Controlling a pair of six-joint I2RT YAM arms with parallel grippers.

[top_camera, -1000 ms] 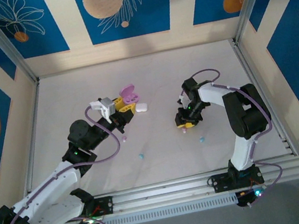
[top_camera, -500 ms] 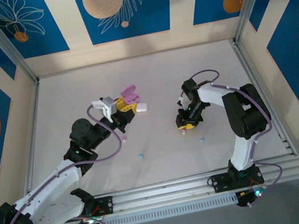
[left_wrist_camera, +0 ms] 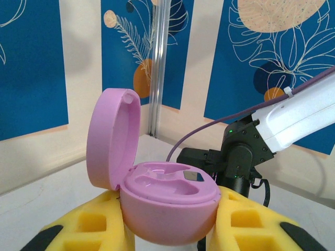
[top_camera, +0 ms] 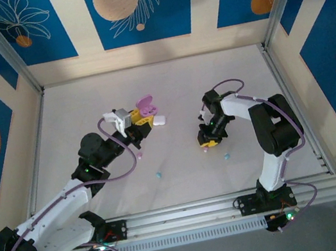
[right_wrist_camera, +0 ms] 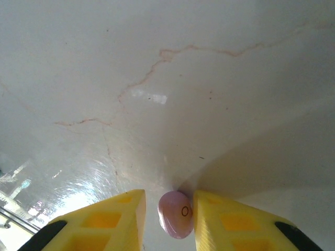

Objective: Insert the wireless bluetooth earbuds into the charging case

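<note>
Right gripper point(right_wrist_camera: 168, 209) closes further around the tiny pink plastic earbud point(right_wrist_camera: 176, 215), nearly pinching it; left gripper point(left_wrist_camera: 170, 226) pinches the open pink plastic case point(left_wrist_camera: 168, 201).

Pale-pink earbud point(right_wrist_camera: 176, 214), yellow pads point(right_wrist_camera: 225, 219) of the right pincer point(right_wrist_camera: 168, 198), white table point(right_wrist_camera: 157, 63) veined faint red; the charging case point(left_wrist_camera: 167, 198) is lilac-pink, wall panels point(left_wrist_camera: 31, 68) deep blue with white leaf outlines and orange discs.
</note>
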